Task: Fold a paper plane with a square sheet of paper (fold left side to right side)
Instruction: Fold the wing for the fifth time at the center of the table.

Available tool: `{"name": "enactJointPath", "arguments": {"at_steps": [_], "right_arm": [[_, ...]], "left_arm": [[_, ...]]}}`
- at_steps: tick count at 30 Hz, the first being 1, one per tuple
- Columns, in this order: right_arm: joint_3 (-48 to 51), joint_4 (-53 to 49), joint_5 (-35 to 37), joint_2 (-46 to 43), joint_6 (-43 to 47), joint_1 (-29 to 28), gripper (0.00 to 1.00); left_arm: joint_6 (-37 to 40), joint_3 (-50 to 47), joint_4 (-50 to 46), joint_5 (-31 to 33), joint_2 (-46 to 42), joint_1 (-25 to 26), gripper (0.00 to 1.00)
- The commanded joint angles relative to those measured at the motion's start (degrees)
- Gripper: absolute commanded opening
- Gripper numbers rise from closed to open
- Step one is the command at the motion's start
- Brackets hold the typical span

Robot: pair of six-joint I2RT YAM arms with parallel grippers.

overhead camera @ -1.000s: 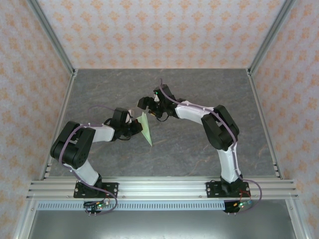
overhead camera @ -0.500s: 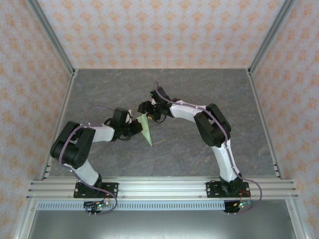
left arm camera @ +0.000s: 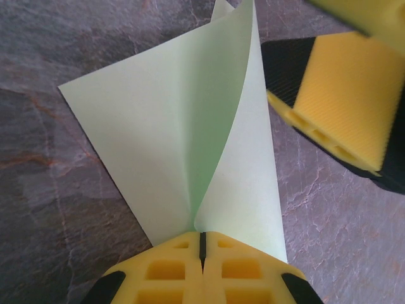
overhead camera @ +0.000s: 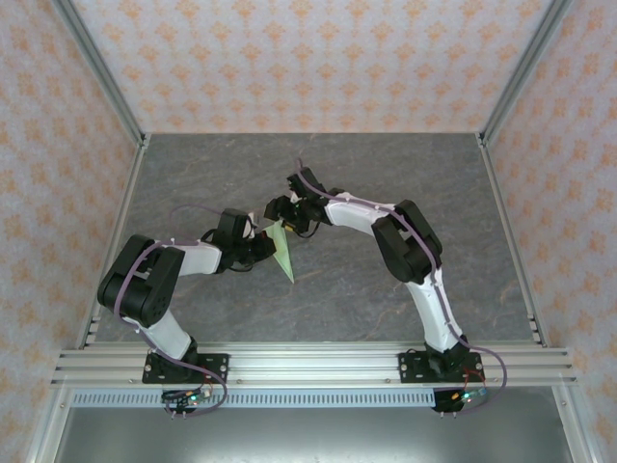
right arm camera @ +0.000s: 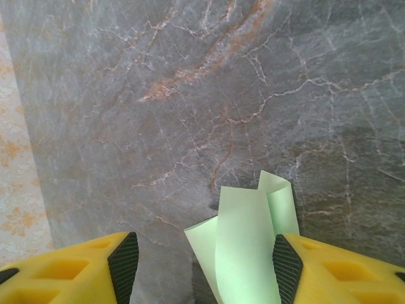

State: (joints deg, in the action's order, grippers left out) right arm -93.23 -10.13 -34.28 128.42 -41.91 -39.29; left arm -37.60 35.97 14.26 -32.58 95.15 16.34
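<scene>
The square sheet of paper is pale green and stands bent over on itself near the table's middle. In the left wrist view the sheet curls up from the marble, and my left gripper is shut on its near corner. My right gripper is open just behind the sheet's top. In the right wrist view the curled paper rises between the two spread yellow fingers, close to the right one. The right gripper's finger shows at the upper right of the left wrist view.
The grey marbled table is ringed by patterned walls and aluminium posts. An aluminium rail carrying both arm bases runs along the near edge. Open tabletop lies to the right and at the back.
The right arm has swung its gripper down and left toward the top of the paper. The left gripper and the sheet have held still.
</scene>
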Motion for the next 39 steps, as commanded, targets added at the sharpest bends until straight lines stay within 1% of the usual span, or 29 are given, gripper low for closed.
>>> {"name": "enactJointPath", "arguments": {"at_steps": [1,9,17,28,39], "right_arm": [[-1.92,-3.79,0.97,2.06,1.08,-0.72,0.63],[-4.23,-10.77,3.85,3.94,2.79,-1.41,0.64],[-5.28,-13.67,4.93,4.71,4.18,-1.67,0.64],[-6.08,-14.37,4.93,5.17,4.53,-2.2,0.64],[-6.7,-14.84,4.84,5.52,4.76,-2.46,0.65]], "left_arm": [[0.6,-0.33,-0.53,0.59,-0.76,-0.52,0.0],[0.85,-0.02,-1.18,0.53,-1.77,-0.52,0.0],[2.36,0.53,-4.33,1.89,-4.46,-0.52,0.0],[3.15,1.54,-5.95,3.68,-3.69,-0.57,0.0],[3.24,4.16,-5.36,2.51,-0.83,-0.61,0.0]]}}
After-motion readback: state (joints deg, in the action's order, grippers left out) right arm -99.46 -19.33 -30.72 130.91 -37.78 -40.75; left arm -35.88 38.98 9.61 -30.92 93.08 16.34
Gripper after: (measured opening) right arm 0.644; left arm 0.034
